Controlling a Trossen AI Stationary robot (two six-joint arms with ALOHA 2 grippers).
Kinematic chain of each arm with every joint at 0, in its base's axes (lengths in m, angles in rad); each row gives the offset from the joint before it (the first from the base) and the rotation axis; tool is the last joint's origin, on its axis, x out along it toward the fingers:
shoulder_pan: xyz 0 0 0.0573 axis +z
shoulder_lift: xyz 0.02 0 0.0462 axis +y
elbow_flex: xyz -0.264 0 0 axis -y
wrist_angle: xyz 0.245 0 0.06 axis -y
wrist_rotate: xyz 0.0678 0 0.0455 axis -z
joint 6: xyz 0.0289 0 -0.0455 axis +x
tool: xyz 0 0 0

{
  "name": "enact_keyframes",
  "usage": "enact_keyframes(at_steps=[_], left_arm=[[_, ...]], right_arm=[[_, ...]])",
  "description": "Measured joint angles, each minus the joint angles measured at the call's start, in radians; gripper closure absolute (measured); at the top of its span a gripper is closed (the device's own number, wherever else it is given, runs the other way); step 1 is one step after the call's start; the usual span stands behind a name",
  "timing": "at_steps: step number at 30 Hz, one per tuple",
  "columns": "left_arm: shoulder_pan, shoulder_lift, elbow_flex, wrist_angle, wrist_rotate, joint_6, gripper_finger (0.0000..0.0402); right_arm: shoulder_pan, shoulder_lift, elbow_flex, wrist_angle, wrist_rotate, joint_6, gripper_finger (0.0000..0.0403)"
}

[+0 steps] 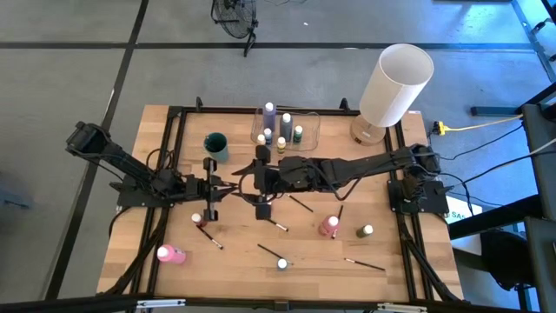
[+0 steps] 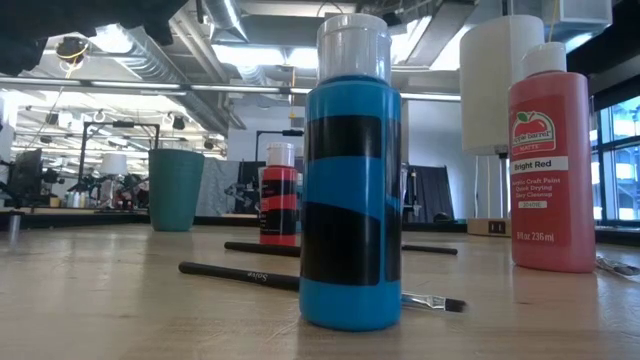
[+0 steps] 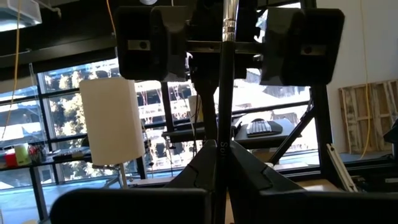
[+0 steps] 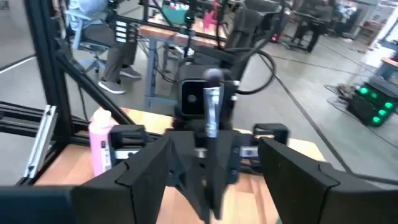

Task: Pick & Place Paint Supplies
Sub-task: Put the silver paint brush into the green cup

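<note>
Blue paint bottle [image 2: 350, 190] stands upright closest to the low camera, near the counter's [image 1: 234, 278] front edge, with a dark loose paintbrush [image 2: 240, 273] lying just behind it.

Far left on the counter, a pink bottle [image 1: 169, 254] stands upright. Near it a white-capped bottle [image 1: 196, 219] stands upright, with a teal cup [image 1: 215, 146] farther back.

The left gripper [image 1: 224, 186] is over the counter's middle, its fingers clamped together on the handle of a held paintbrush [image 3: 225, 93]. The right gripper [image 1: 248, 181] faces it just beside, its fingers apart on either side of that brush's bristle end.

Behind them a clear container [image 1: 306, 130] holds several upright bottles.

Right of the grippers, more brushes lie scattered, and a second pink bottle [image 1: 328, 226] and a green bottle [image 1: 365, 231] stand near each other. A large white cylinder [image 1: 395, 84] sits at the far right corner.
</note>
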Motion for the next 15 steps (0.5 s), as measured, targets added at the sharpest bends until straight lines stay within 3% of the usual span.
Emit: enact_keyframes(at_steps=[15], left_arm=[[0.0,0.047,0.043,0.0,0.006,0.022,0.039]], right_arm=[[-0.004,0.006,0.0,0.018,-0.055,-0.017,0.0158]])
